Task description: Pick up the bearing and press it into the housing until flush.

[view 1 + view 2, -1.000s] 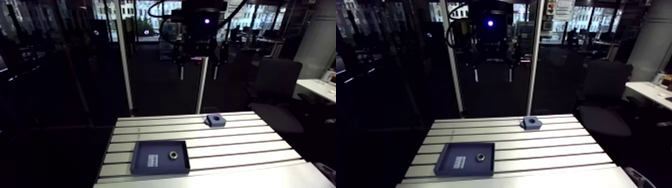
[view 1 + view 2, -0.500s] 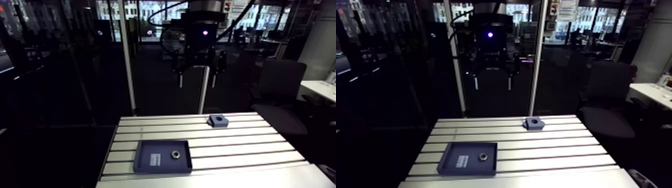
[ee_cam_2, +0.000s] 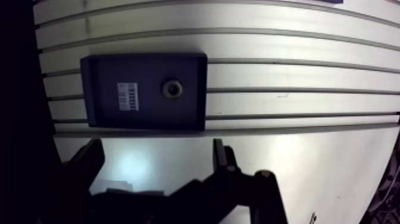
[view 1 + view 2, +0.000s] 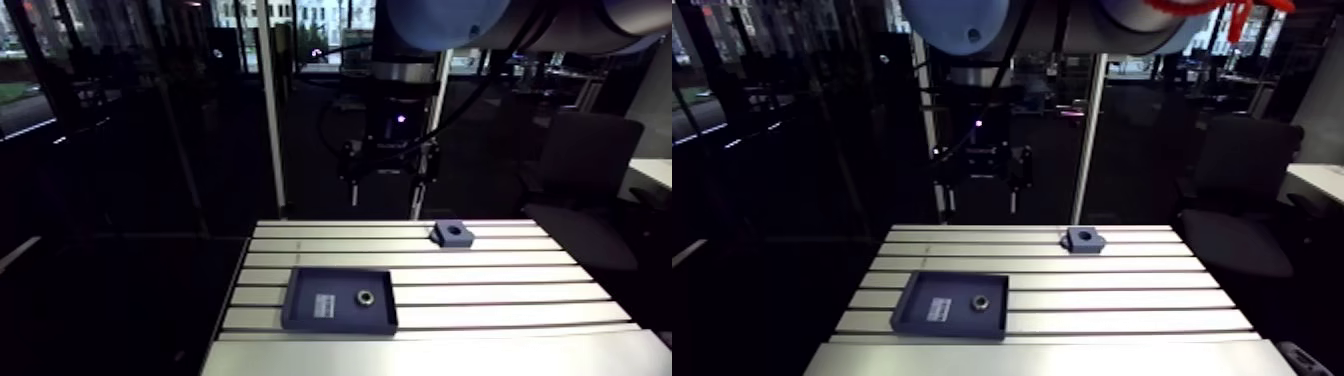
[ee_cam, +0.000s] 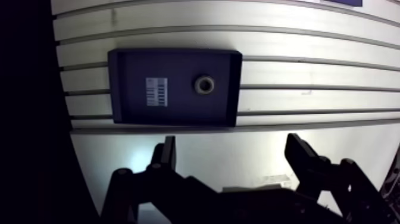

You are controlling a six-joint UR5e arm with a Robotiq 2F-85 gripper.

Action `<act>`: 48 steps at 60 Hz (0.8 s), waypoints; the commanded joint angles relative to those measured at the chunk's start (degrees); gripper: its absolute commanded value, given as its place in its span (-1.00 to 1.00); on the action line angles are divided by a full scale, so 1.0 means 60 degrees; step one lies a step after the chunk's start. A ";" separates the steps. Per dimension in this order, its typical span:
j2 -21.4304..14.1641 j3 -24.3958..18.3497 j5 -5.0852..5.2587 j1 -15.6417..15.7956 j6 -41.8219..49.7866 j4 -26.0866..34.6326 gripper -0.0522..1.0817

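The bearing [image 5: 204, 84] is presented flat in a dark tray [image 5: 134, 71] ahead of the spread, empty pincer [image 5: 232, 144], seemingly so that it can be gripped from above.

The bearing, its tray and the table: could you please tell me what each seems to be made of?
The bearing looks like metal: a grey ring with a faint sheen. The tray seems to be matte dark-blue plastic, with a dull, even surface. The table is likely brushed aluminium: pale, softly reflective, slotted.
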 commanded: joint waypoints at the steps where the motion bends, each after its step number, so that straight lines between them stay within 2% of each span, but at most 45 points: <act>1: 0.0299 0.0553 -0.0043 0.0218 0.0037 -0.0559 -0.90; 31: 0.0939 0.1244 -0.0144 0.0337 0.0010 -0.1857 -0.83; 42: 0.1260 0.1493 -0.0161 0.0352 -0.0034 -0.2418 -0.67; 48: 0.1449 0.1557 -0.0229 0.0406 -0.0038 -0.2526 -0.57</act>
